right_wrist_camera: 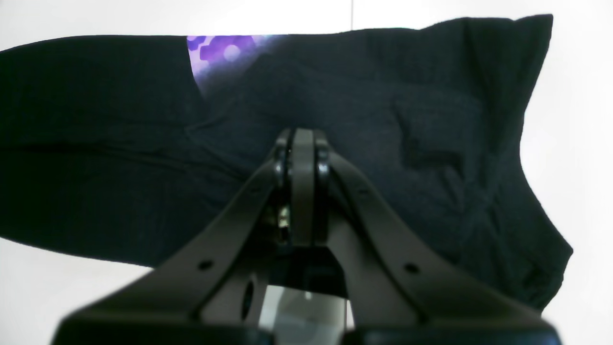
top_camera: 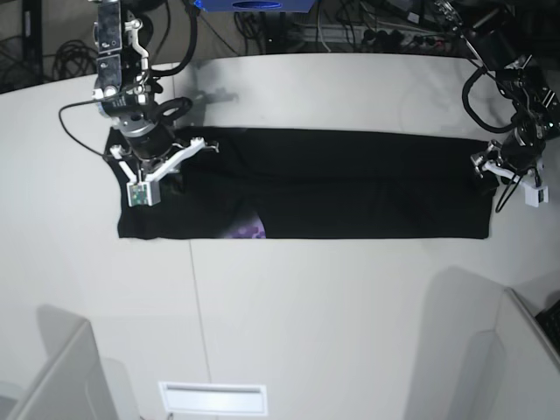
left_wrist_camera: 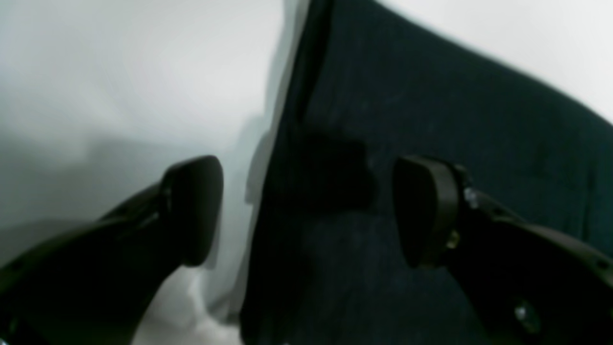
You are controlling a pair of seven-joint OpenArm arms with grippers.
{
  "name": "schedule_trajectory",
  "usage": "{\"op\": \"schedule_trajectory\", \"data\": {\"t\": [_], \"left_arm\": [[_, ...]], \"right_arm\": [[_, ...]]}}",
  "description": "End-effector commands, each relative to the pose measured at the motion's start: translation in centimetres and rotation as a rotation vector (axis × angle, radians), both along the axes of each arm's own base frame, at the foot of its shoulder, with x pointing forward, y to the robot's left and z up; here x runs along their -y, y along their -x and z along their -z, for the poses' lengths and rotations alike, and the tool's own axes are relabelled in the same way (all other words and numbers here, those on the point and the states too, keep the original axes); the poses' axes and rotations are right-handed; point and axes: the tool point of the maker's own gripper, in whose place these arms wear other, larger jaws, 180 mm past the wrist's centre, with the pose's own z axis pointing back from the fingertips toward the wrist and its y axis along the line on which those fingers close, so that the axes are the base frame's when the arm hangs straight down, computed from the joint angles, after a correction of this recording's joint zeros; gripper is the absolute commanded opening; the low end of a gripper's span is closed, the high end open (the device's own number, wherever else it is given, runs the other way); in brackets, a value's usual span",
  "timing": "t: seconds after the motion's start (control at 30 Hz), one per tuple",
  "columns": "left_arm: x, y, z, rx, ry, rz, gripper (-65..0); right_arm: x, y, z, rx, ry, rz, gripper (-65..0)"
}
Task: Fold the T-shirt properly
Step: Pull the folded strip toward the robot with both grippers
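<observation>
A: Shirt (top_camera: 350, 184)? Where now?
B: Spread as a long band across the table (top_camera: 350, 87), 9 to 3 o'clock.
A: Grippers?
B: Left gripper (left_wrist_camera: 306, 211) released, astride the 3 o'clock edge. Right gripper (right_wrist_camera: 302, 143) clenched, holding nothing visible.
A: Next?
B: Probably regrasp both ends, fold crosswise.

The left wrist view is blurred throughout. The T-shirt (right_wrist_camera: 119, 143) runs past the right wrist picture's left edge, its purple print (right_wrist_camera: 220, 50) mostly covered.

A white tabletop (top_camera: 332, 324) fills the scene; tangled black cables (top_camera: 52, 52) and dark floor lie at the far edge.
</observation>
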Motion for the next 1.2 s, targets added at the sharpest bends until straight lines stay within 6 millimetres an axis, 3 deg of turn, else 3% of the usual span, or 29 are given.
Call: {"op": "schedule_trajectory", "data": {"t": [0.0, 0.1, 0.17, 0.4, 0.57, 0.8, 0.9, 1.1, 1.17], "left_arm": [[-0.5, -0.6, -0.8, 0.013, -0.016, 0.008, -12.7], [0.0, -0.1, 0.5, -0.02, 0.01, 0.009, -13.5], [0.0, 0.4, 1.2, -0.039, 0.026, 0.003, -20.2], [0.0, 1.4, 2.4, -0.07, 0.05, -0.015, -64.2], [-0.3, 1.1, 2.0, -0.059, 0.041, -0.014, -65.0], [-4.5, 1.4, -0.4, -0.015, -0.009, -0.093, -65.0], [-6.1, 1.1, -2.8, 0.017, -0.077, -0.087, -65.0], [-5.6, 1.3, -6.4, 0.07, -0.205, -0.022, -65.0], [-4.8, 1.8, -6.6, 0.074, -0.222, -0.004, -65.0]], "right_arm": [[0.1, -0.7, -1.2, 0.049, -0.001, -0.001, -65.0], [0.1, -0.7, -1.2, 0.049, -0.001, -0.001, -65.0], [0.1, -0.7, -1.2, 0.049, -0.001, -0.001, -65.0], [0.1, -0.2, -0.9, 0.038, -0.001, -0.001, -65.0], [0.1, 0.3, -0.6, 0.029, -0.002, 0.001, -65.0], [0.3, 1.0, 0.0, 0.008, 0.0, 0.005, -65.0], [0.4, 1.3, 0.2, 0.0, 0.0, 0.007, -65.0], [0.3, 1.4, 0.2, -0.001, -0.002, 0.005, -65.0], [0.2, 1.4, 0.2, 0.0, -0.002, 0.004, -65.0]]}}
